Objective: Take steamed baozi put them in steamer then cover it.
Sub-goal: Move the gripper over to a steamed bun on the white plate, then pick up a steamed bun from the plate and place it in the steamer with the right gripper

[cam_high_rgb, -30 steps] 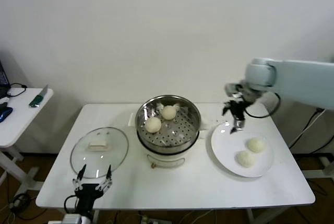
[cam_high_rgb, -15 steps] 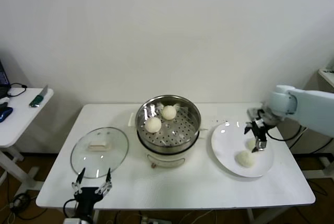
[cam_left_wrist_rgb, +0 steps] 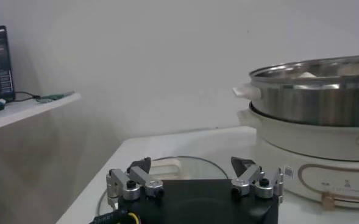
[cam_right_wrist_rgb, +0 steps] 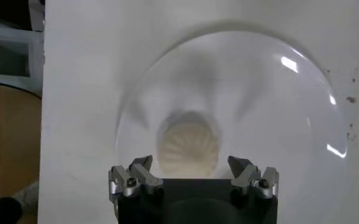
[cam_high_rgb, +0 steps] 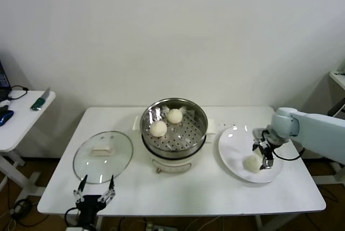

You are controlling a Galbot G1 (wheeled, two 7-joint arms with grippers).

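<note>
Two steamed baozi (cam_high_rgb: 165, 122), smooth off-white domes, sit in the steamer (cam_high_rgb: 173, 127), a shiny round steel basket with a perforated floor on a white pot base at the middle of the white table (cam_high_rgb: 183, 188). On the flat white plate (cam_high_rgb: 232, 153) to its right, one pleated baozi (cam_right_wrist_rgb: 188, 146) shows clearly; the right gripper (cam_high_rgb: 263, 153) hangs right over the plate, jaws spread wide and empty, with this bun between the fingertips in the wrist view. That arm reaches in from the right with its wrist bent downward, hiding whatever lies behind it on the plate. The cover (cam_high_rgb: 103, 156), clear glass with a metal rim and whitish block handle, lies flat left of the steamer. The left gripper (cam_high_rgb: 95, 188) sits at the table's near edge just beside the cover, jaws open, holding nothing.
</note>
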